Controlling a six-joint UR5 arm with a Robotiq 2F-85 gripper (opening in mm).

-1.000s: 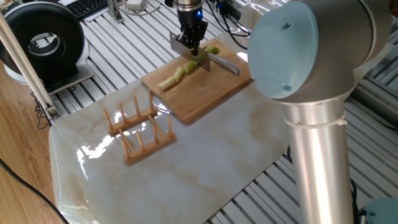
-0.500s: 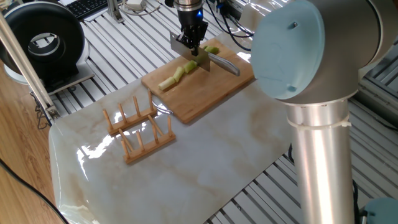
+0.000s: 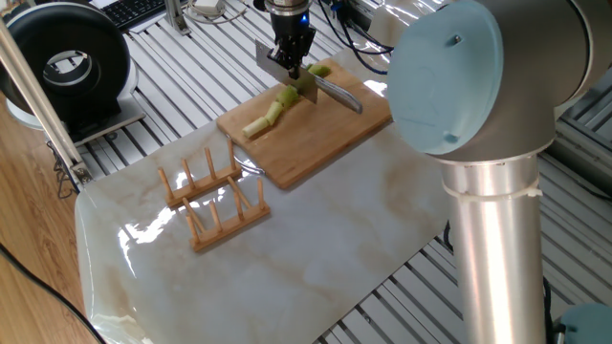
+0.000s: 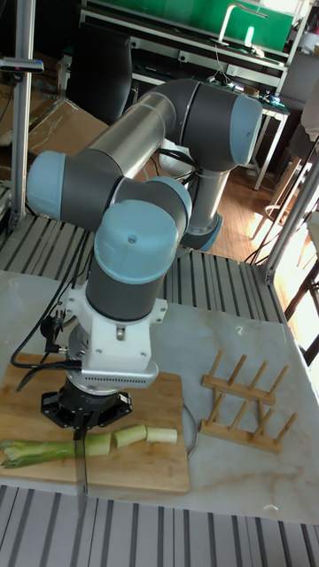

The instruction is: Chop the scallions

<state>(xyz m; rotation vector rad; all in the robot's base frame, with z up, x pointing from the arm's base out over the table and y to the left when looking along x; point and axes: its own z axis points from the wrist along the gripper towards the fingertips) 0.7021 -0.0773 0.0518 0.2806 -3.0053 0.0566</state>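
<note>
The scallions lie on the wooden cutting board (image 3: 316, 143) (image 4: 159, 390). In the tall fixed view a long green stalk (image 4: 40, 450) lies left of the blade, with short pale cut segments (image 4: 129, 435) to its right. In the fixed view pale segments (image 3: 265, 118) sit left of the knife and a green piece (image 3: 321, 70) sits behind it. My gripper (image 3: 294, 65) (image 4: 82, 427) is shut on a silver knife (image 3: 285, 78) (image 4: 81, 474), held blade-down just above the stalk. The wrist of the arm hides part of the board in the tall fixed view.
A wooden peg rack (image 3: 215, 196) (image 4: 248, 403) stands on the marble tabletop (image 3: 287, 258) near the board. A black round device (image 3: 67, 67) sits at the far left, beside a keyboard (image 3: 134, 10). The arm's large grey and blue body (image 3: 478, 143) fills the right foreground.
The gripper and knife have shifted a little over the scallions. The cut pieces lie where they were.
</note>
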